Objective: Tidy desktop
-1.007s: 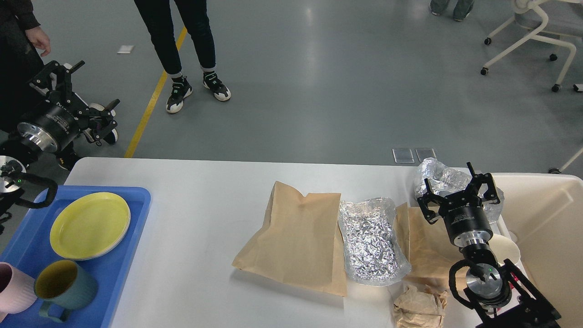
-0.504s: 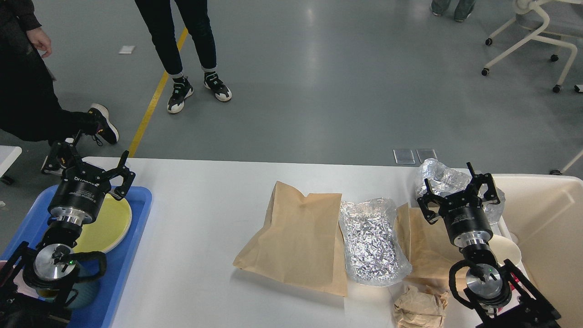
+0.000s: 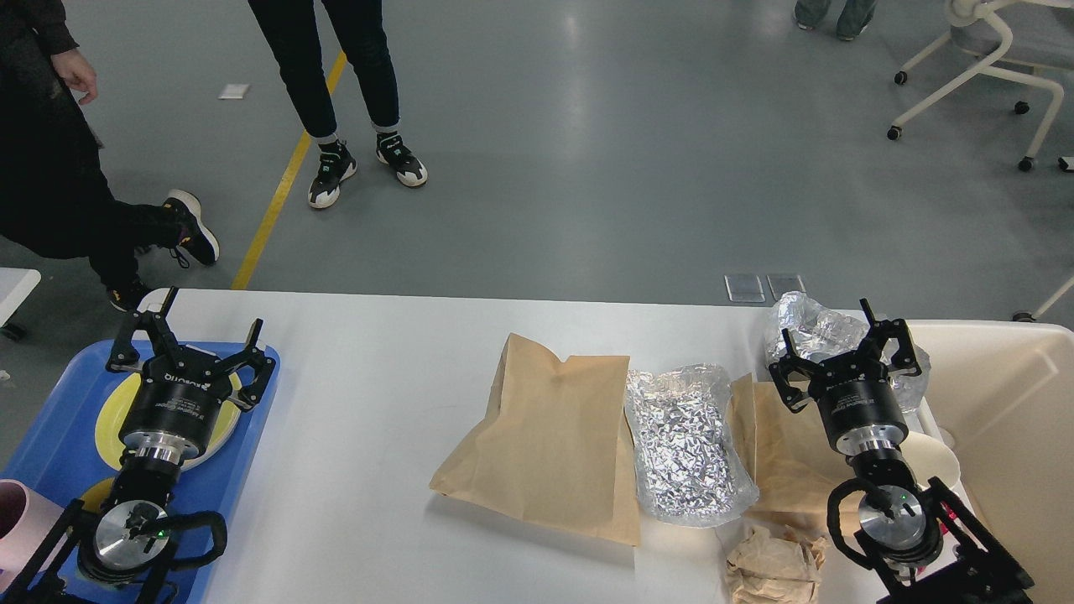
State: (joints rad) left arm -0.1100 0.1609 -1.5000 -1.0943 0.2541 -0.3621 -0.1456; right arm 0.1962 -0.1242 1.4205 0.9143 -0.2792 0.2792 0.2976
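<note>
The white desktop [image 3: 386, 361] spans the view. On it lie a large brown paper bag [image 3: 545, 436], a crumpled foil bag [image 3: 684, 445], a second brown paper bag [image 3: 776, 457] under my right arm, a foil wad [image 3: 810, 323] at the back right and a crumpled brown paper ball [image 3: 772, 566] at the front. My right gripper [image 3: 839, 348] is open and empty, just in front of the foil wad. My left gripper [image 3: 191, 340] is open and empty above the blue tray [image 3: 50, 419].
The blue tray holds a yellow plate [image 3: 109, 415] and a pink cup [image 3: 25, 516], partly hidden by my left arm. A cream bin [image 3: 1007, 403] stands at the right edge. A white disc [image 3: 935, 457] lies by the bin. People stand beyond the table.
My left arm has swung in from beyond the table's left edge to above the blue tray, hiding the teal mug. My right arm has not moved.
</note>
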